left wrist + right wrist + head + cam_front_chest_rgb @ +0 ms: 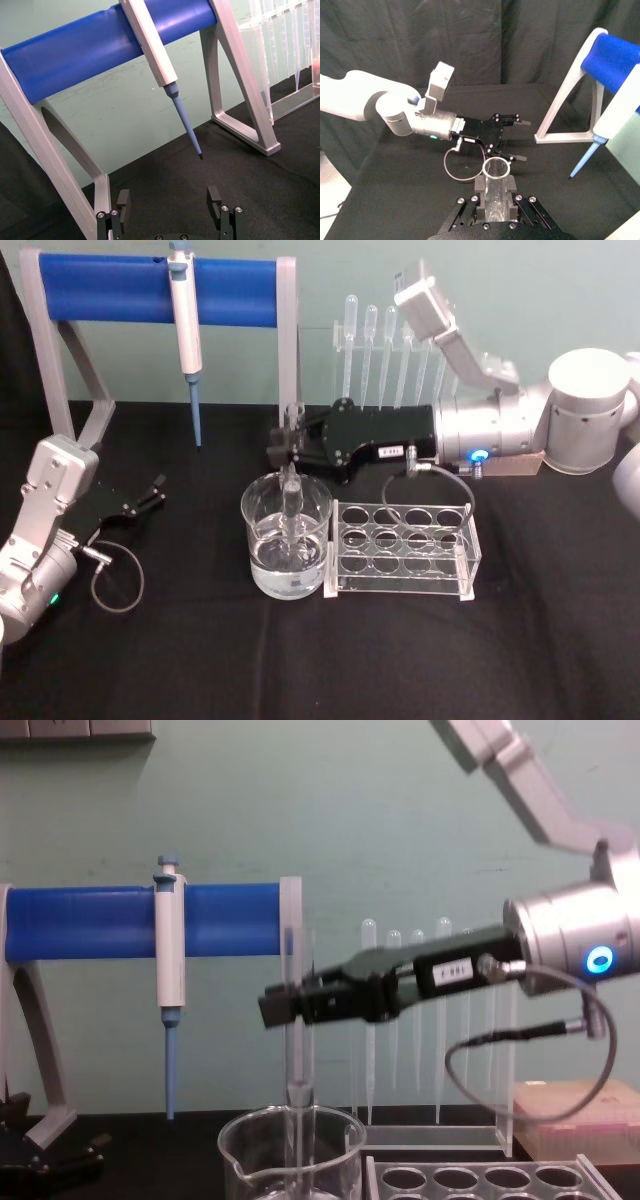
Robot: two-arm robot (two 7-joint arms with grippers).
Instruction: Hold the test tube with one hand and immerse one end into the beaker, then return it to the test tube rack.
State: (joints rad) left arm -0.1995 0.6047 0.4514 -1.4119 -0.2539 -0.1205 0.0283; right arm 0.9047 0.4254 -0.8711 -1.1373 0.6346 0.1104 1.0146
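Gently, the black right gripper, pinching the long clear glass test tube, should dip it plumb inside the wide glass beaker; the spread left gripper idles at 9 o'clock.

The chest view's bottom edge crops the beaker and rack.

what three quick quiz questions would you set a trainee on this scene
1. True or false: the test tube stands in the rack.
2. Which gripper holds it? A left, B right, C neither.
3. Fill in: the tube's lower end is inside the ____.
Key: 1 false, it is held upright outside the rack. 2 B, the right gripper is shut on it; the left gripper is open, far left. 3 beaker.
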